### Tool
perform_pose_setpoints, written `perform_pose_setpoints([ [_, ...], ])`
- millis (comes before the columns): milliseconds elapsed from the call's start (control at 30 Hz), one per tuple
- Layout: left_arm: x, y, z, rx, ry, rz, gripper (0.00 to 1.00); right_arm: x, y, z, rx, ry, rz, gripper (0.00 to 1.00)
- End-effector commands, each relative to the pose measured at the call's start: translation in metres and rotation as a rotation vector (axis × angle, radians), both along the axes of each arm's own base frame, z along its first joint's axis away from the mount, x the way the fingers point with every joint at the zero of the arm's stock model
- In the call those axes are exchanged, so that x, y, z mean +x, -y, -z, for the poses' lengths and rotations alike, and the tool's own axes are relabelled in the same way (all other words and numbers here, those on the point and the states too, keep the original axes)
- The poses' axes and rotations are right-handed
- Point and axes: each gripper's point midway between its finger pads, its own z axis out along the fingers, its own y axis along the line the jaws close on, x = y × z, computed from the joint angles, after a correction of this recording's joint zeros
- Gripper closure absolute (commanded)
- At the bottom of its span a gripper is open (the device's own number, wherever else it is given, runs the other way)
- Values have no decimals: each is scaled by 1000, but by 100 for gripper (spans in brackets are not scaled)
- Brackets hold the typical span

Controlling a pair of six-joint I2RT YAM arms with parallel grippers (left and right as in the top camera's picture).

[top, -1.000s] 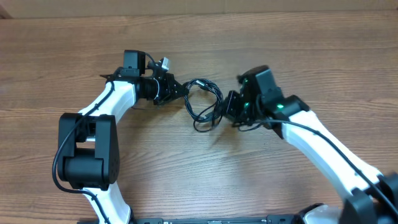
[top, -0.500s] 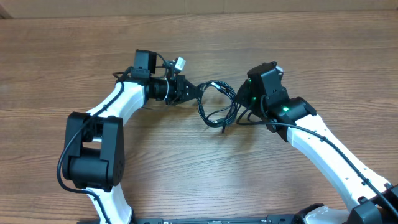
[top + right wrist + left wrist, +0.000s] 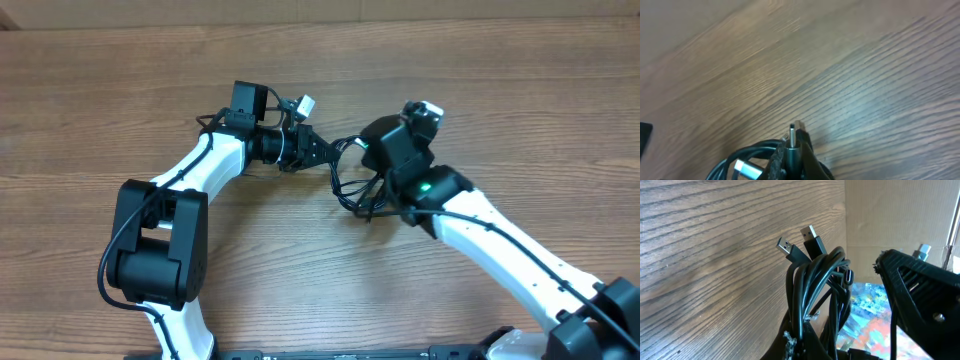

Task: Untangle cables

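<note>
The cables [image 3: 350, 178] are thin black cords in a tangled bundle of loops, held between my two grippers above the wooden table [image 3: 300, 270]. My left gripper [image 3: 318, 150] is shut on the bundle's left side; in the left wrist view the cords [image 3: 812, 285] rise from its jaws [image 3: 805, 345] and two USB plugs [image 3: 800, 245] stick out on top. My right gripper [image 3: 372, 195] is shut on a barrel plug end [image 3: 792, 142] of the cables; a silver plug [image 3: 747, 169] and black loops lie beside it.
The left arm [image 3: 190, 175] reaches in from the lower left and the right arm [image 3: 500, 245] from the lower right. A cardboard wall [image 3: 890, 215] shows beyond the table's far edge in the left wrist view.
Both grippers have moved to the right with the bundle. The right wrist has rotated over the cables, and the loops have bunched up tighter.
</note>
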Motion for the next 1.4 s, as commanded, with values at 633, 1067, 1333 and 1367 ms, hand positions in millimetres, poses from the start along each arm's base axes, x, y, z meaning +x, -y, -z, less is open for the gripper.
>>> perform_pose_setpoints([
  [633, -1, 3, 3, -1, 10, 14, 96, 11, -20, 0, -101, 48, -102, 96],
  [1067, -1, 3, 3, -1, 11, 14, 96, -21, -50, -35, 385, -137, -481, 60],
  [1333, 2, 1, 7, 26, 35, 7, 96, -59, -56, -21, 453, -303, -610, 61],
  [1367, 2, 1, 7, 26, 56, 16, 96, -63, -56, -19, 453, -325, -608, 61],
])
